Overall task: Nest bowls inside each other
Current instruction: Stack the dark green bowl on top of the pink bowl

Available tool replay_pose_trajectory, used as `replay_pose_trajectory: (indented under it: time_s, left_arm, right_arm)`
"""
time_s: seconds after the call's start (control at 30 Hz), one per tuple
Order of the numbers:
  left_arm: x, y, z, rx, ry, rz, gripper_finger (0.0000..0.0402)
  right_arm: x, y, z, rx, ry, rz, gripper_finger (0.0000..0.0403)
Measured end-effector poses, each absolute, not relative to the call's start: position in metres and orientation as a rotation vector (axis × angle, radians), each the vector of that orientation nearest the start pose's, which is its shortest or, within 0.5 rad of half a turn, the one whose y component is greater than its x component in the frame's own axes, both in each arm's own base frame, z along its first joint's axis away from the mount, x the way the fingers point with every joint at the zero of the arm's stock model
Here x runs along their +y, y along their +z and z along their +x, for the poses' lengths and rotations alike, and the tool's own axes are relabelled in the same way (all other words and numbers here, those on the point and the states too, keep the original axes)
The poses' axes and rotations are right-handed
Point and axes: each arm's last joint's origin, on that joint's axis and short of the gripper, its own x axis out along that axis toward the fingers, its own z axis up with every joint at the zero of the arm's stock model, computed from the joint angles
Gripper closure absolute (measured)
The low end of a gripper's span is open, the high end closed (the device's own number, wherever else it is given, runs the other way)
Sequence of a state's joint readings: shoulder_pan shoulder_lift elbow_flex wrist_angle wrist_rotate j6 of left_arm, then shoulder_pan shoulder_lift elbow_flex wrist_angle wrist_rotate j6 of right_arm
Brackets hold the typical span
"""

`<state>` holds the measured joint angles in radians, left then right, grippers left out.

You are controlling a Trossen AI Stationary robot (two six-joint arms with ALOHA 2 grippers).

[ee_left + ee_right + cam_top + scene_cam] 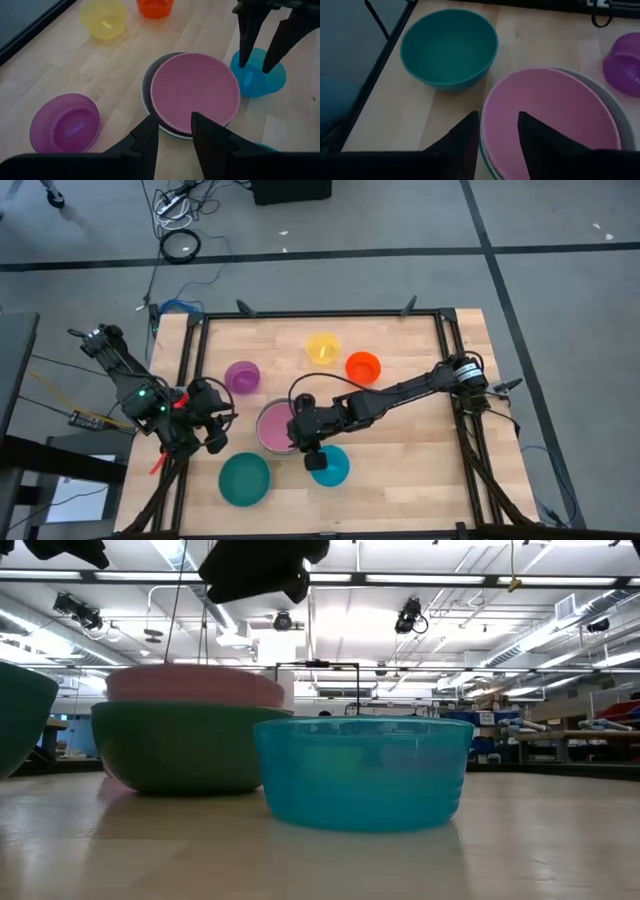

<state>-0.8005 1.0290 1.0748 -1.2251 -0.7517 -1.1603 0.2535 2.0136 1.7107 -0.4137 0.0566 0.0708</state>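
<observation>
Pink bowl sits nested in the larger bowl stack mid-table, right gripper just above its rim, fingers apart and empty, blue bowl just beside, teal bowl near, left gripper beside the stack, fingers parted, holding nothing

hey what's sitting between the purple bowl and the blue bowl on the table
The pink bowl, nested in its stack, lies between the purple bowl and the blue bowl, with the right gripper above the stack's edge; the high view shows this.
</observation>
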Motion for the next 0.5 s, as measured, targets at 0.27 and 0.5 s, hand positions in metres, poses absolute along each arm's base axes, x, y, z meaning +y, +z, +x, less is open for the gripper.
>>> replay_pose_trajectory:
  time_s: [0.27, 0.5]
  left_arm:
    - [-0.110, 0.312, 0.127, 0.869, 0.358, -0.392, 0.0277]
    - [-0.142, 0.285, 0.138, 1.138, 0.352, -0.423, 0.0277]
  right_arm:
    - [0.107, 0.263, 0.435, 0.776, 0.006, -0.121, 0.0279]
    - [0.104, 0.271, 0.403, 0.971, -0.153, -0.206, 0.0280]
